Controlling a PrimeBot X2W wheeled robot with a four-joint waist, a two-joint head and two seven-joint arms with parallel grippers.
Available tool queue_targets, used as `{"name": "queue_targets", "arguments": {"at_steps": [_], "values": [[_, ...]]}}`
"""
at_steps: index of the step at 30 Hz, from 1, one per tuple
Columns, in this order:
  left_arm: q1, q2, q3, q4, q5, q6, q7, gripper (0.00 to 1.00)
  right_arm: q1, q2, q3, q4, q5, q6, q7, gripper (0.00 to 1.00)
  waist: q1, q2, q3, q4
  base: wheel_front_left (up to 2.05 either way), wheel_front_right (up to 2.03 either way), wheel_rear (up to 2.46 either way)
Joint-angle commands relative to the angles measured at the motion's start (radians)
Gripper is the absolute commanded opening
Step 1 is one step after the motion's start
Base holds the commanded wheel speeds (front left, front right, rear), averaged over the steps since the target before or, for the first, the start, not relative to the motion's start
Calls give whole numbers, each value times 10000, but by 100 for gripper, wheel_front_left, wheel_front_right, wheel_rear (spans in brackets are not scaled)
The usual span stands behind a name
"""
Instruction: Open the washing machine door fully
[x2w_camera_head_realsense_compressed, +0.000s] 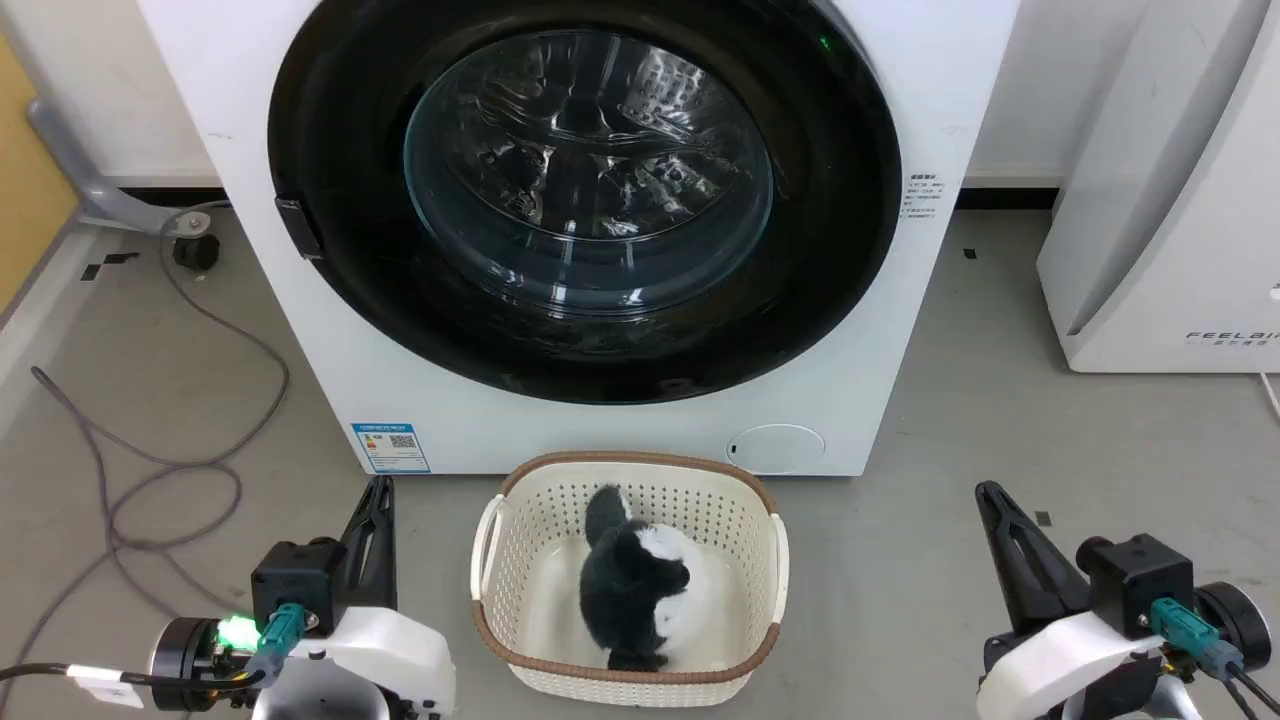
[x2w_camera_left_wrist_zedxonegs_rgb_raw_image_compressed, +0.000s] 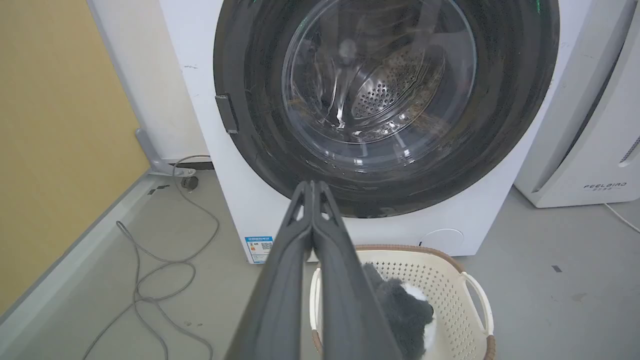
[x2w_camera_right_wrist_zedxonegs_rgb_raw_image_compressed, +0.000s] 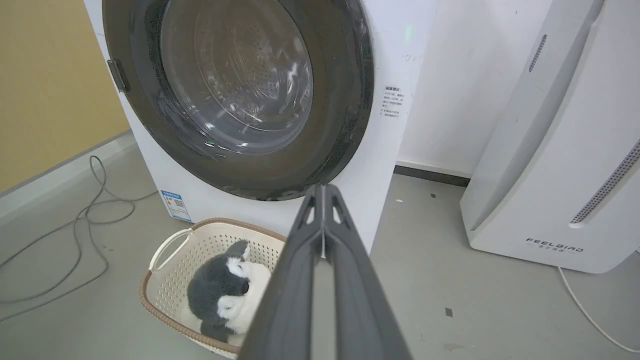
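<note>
At the far left a cable (x2w_camera_head_realsense_compressed: 286, 375) is lying loose on the floor. Next comes the left gripper (x2w_camera_head_realsense_compressed: 380, 490), waiting low by the machine's corner and well apart from the door. Its fingers are pressing together on nothing, and the left wrist view is showing them meeting at the tips. A small tab (x2w_camera_head_realsense_compressed: 300, 228) is sitting on the door's left edge, seemingly the place to pull, though it is too small to be sure.

The door (x2w_camera_head_realsense_compressed: 590, 190) is lying flush against the machine (x2w_camera_head_realsense_compressed: 560, 440), so the opening is not yet starting and the whole swing is remaining to do. Just in front, a basket (x2w_camera_head_realsense_compressed: 640, 458) is holding a plush toy (x2w_camera_head_realsense_compressed: 640, 590). At the right, the right gripper (x2w_camera_head_realsense_compressed: 990, 490) is likewise clenched and empty, with a white appliance (x2w_camera_head_realsense_compressed: 1150, 250) beyond it.

The head view is catching both grippers side-on, so their closure is reading poorly there. The left wrist view is looking through the glass to the perforated drum (x2w_camera_left_wrist_zedxonegs_rgb_raw_image_compressed: 385, 90) and taking in a yellow wall (x2w_camera_left_wrist_zedxonegs_rgb_raw_image_compressed: 50, 125). The right wrist view is giving the appliance's full lettering.
</note>
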Motion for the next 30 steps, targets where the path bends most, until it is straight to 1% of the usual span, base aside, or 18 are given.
{"name": "queue_targets", "arguments": {"at_steps": [1,21,22,23,24,25,30], "values": [[178,16,-12,-37,28,18,3,0,84,47,-5,-49,-76,-11,9,0,0,-1,0,0,0,0,0],[178,16,-12,-37,28,18,3,0,84,47,-5,-49,-76,-11,9,0,0,-1,0,0,0,0,0],[1,0,-6,0,-1,1,-1,100,0,0,-1,0,1,0,-2,100,0,-1,0,0,0,0,0],[-2,-2,-4,4,-5,2,-5,0,0,-2,-4,5,9,0,-5,0,0,-1,1,0,0,0,0],[-3,-2,1,9,-6,3,-6,0,0,-2,-4,6,10,0,-6,0,0,-1,1,0,0,0,0],[-4,-2,-1,13,-6,4,-6,100,-1,-2,-3,7,12,0,-6,100,0,-1,2,0,0,0,0],[-7,-1,-35,16,-71,84,-102,100,6,0,-56,14,134,0,-102,100,0,-1,11,6,0,0,0]]}}
